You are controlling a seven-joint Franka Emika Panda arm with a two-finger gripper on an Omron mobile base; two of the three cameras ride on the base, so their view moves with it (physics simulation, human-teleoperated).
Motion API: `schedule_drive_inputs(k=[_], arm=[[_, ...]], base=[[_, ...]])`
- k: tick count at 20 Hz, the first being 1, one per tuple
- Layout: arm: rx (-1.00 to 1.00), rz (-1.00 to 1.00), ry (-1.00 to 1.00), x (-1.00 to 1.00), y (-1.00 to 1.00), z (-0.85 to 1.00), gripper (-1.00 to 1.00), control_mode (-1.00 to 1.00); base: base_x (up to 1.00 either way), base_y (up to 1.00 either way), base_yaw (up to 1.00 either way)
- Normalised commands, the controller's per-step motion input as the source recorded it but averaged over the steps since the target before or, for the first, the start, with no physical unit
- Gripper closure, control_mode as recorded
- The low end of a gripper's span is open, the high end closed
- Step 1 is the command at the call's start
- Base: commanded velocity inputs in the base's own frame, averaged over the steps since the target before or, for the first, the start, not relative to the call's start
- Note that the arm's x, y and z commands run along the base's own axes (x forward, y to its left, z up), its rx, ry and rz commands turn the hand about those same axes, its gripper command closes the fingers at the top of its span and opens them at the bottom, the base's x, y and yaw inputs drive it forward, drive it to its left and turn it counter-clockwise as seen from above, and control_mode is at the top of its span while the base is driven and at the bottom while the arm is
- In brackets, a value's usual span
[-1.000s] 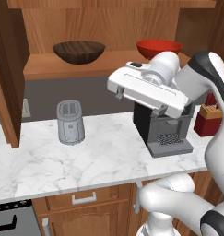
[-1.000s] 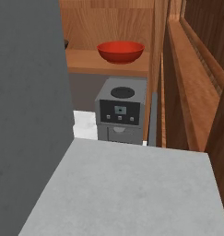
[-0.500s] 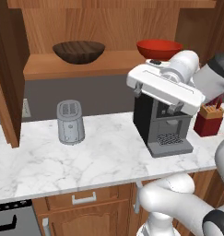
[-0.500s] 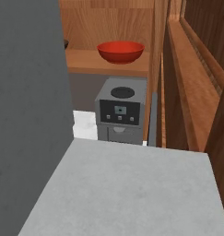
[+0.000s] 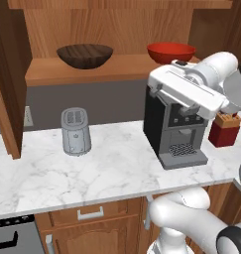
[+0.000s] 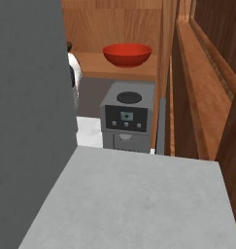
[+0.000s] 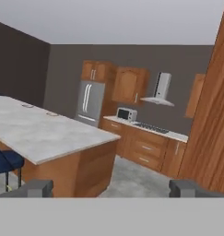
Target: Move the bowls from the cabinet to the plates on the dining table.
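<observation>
Our pincer (image 7: pixel 111 188) stands wide and empty, facing out into the room toward the long worktop (image 7: pixel 49 133), away from the shelf. Both bowls, brown (image 5: pixel 85 55) and red (image 5: pixel 170 51), sit in the cabinet (image 5: pixel 112 69) behind it. We judge no pickup is under way; next we must turn back and reach for a bowl.

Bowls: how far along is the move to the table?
Done: cabinet open. In hand: nothing; jaws wide apart, empty, facing the room toward the dining table, where two faint plates sit bare. Left: both bowls, the wooden bowl and red bowl, are on the shelf.
</observation>
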Motion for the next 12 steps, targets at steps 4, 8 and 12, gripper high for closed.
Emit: schedule_drive_inputs(k=[4, 8, 12], arm=[[-0.04, -0.20, 0.00, 0.35, 0.00, 0.00, -1.00, -1.00], [-0.04, -0.21, 0.00, 0.34, 0.00, 0.00, -1.00, -1.00], [-0.05, -0.23, 0.00, 0.29, 0.00, 0.00, -1.00, -1.00]], base=[[0.00, 0.00, 0.00], [0.00, 0.00, 0.00], [0.00, 0.00, 0.00]])
